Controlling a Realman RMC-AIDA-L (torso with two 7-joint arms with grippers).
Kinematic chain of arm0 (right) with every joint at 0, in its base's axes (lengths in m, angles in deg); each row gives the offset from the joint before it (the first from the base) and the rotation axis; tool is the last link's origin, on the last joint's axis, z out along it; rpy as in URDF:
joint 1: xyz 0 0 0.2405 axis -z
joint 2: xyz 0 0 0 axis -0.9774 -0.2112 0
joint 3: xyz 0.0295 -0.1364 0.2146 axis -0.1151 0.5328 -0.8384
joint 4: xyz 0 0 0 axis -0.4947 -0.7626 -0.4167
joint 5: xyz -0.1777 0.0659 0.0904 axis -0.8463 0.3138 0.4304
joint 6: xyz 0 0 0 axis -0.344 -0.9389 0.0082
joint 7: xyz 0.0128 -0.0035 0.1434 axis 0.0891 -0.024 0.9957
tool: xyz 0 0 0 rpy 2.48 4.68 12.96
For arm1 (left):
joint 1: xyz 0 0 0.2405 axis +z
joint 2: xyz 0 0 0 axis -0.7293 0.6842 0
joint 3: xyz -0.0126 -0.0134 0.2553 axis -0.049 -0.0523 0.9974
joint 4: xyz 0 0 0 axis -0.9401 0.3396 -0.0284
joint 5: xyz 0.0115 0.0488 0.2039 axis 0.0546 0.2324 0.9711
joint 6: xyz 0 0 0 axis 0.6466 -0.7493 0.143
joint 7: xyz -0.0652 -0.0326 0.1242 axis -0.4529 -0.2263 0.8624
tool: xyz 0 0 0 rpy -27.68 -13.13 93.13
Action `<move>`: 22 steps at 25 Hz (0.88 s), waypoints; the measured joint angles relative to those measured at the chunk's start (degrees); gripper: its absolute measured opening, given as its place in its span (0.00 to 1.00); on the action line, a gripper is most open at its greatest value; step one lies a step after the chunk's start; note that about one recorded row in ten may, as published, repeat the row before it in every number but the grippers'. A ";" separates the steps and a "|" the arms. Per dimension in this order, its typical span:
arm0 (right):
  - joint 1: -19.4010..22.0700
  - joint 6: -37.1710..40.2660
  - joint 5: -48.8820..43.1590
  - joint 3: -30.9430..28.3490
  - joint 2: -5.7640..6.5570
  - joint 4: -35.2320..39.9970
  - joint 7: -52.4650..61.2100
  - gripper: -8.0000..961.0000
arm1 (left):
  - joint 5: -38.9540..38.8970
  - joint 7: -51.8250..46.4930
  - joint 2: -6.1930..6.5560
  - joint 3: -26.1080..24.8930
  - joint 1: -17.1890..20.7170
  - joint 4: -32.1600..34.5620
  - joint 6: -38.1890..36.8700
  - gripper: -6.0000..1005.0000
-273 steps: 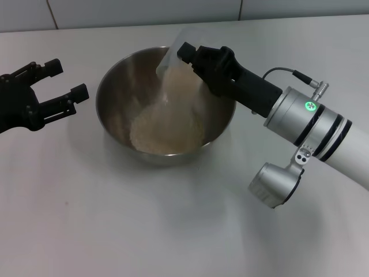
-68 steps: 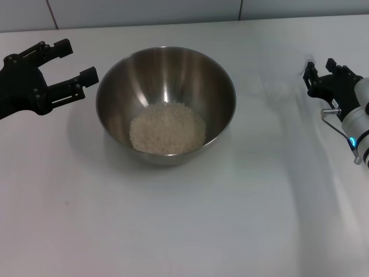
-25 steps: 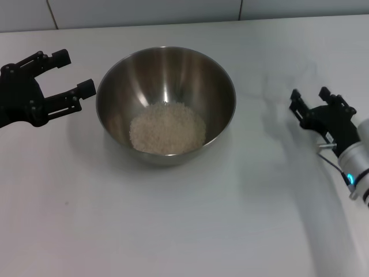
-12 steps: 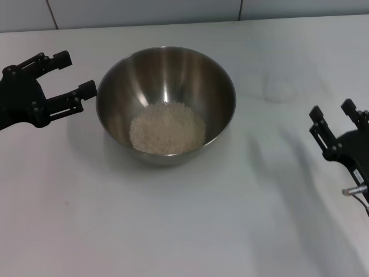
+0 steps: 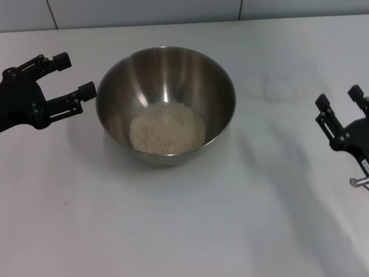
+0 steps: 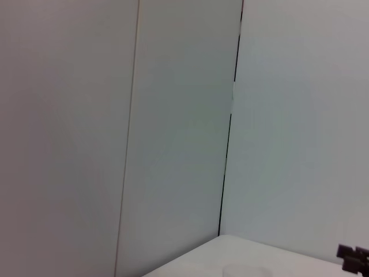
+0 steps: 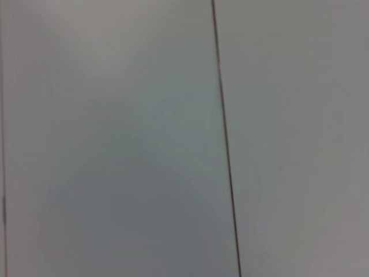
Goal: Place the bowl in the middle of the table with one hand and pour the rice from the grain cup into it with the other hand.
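The steel bowl [image 5: 165,98] stands in the middle of the white table [image 5: 184,231], with a pale heap of rice [image 5: 167,128] in its bottom. My left gripper [image 5: 75,73] is open and empty just left of the bowl's rim, not touching it. My right gripper [image 5: 338,97] is open and empty at the table's right edge, well clear of the bowl. The clear grain cup [image 5: 281,86] shows only faintly, standing on the table between the bowl and the right gripper. It also shows faintly in the left wrist view [image 6: 245,270].
A white tiled wall [image 5: 144,11] runs along the table's back edge. Both wrist views show mostly wall panels. A black bit of the far gripper [image 6: 353,259] sits at the edge of the left wrist view.
My right gripper has drawn back from the cup, moving right and toward me to the table's right edge, and has opened. The left gripper, bowl and rice have barely moved.
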 joint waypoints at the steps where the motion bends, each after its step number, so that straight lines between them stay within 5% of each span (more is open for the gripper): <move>1: 0.00 0.00 0.00 0.00 0.00 0.00 0.00 0.70 | 0.00 0.00 0.03 0.01 0.13 0.02 -0.11 0.84; 4: -1.45 1.54 -3.14 0.00 1.42 -0.34 0.95 0.70 | -0.21 0.00 0.13 0.16 0.63 0.33 -0.42 0.84; 5: -3.22 2.64 -6.80 -0.02 3.02 -0.37 3.66 0.70 | -0.20 0.00 0.14 0.19 0.78 0.37 -0.45 0.84; 6: -3.22 2.64 -6.80 -0.02 3.02 -0.37 3.66 0.70 | -0.20 0.00 0.14 0.19 0.78 0.37 -0.45 0.84; 10: -10.13 3.86 -17.07 0.00 6.99 2.68 14.29 0.70 | -0.02 0.30 0.09 0.21 1.11 0.05 -0.66 0.84; 17: -20.73 8.65 -28.26 0.10 8.40 14.49 27.27 0.70 | 0.07 3.82 -0.01 0.81 2.04 -1.86 -1.94 0.84; 22: -25.81 14.72 -30.79 0.05 6.37 25.11 30.62 0.70 | 0.09 4.35 -0.11 1.86 2.15 -1.99 -2.10 0.84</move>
